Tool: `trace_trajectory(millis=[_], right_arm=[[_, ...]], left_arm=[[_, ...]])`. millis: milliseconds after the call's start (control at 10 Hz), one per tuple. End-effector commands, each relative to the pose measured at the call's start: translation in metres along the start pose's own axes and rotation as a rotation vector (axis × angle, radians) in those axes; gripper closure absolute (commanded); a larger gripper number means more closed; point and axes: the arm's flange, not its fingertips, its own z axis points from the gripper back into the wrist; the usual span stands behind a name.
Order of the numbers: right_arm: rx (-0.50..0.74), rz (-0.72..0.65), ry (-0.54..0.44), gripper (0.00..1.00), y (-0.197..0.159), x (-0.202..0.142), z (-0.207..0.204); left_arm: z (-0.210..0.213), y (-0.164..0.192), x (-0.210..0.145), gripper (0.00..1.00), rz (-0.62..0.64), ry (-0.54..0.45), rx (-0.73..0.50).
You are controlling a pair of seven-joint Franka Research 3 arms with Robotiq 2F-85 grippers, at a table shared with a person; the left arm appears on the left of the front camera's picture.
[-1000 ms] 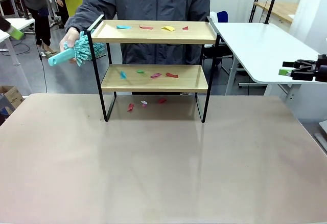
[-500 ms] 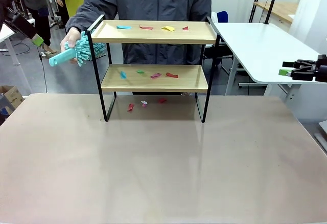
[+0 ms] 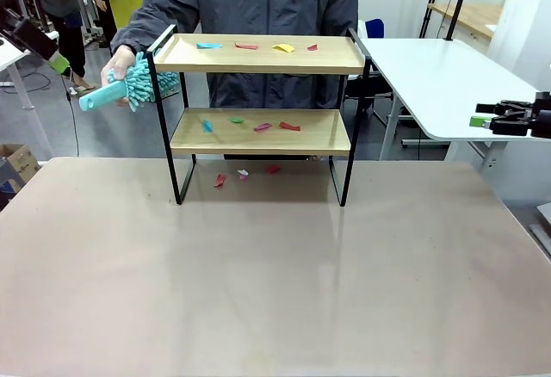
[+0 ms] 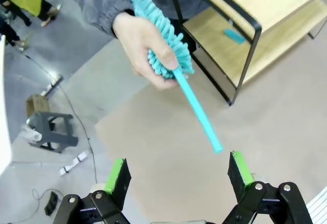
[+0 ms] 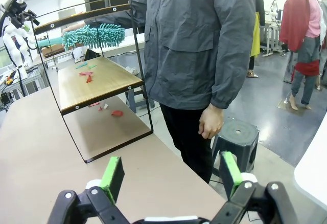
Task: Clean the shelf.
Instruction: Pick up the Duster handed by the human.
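1. Standing toward the surface's (image 3: 258, 291) far edge, the shelf (image 3: 327, 54) holds coloured scraps (image 3: 283, 48); left of it a hand (image 3: 116, 63) grips a teal duster (image 3: 142, 80).
2. The left fingers (image 4: 116, 175) are spread, with the duster's handle pointing between them beside the shelf.
3. The right fingers (image 5: 112, 177) are spread and empty, facing the shelf.

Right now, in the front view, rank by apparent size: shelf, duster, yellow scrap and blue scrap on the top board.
1. shelf
2. duster
3. yellow scrap and blue scrap: about alike, too close to rank.
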Motion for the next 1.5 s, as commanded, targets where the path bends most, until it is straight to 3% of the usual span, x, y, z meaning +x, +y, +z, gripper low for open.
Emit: trace_trajectory(millis=[0, 200, 600, 1400], right_arm=[[-0.003, 0.003, 0.002, 0.0, 0.001, 0.002, -0.002], [-0.003, 0.003, 0.002, 0.0, 0.001, 0.002, -0.002], [-0.003, 0.003, 0.002, 0.0, 0.001, 0.002, -0.002], [-0.003, 0.003, 0.002, 0.0, 0.001, 0.002, -0.002]], left_arm=[[0.006, -0.029, 0.013, 0.0, 0.1, 0.021, 0.02], [-0.011, -0.049, 0.024, 0.0, 0.219, 0.168, 0.003], [-0.029, -0.062, 0.022, 0.0, 0.301, 0.19, 0.095], [-0.096, -0.043, 0.011, 0.0, 0.323, 0.203, 0.03]])
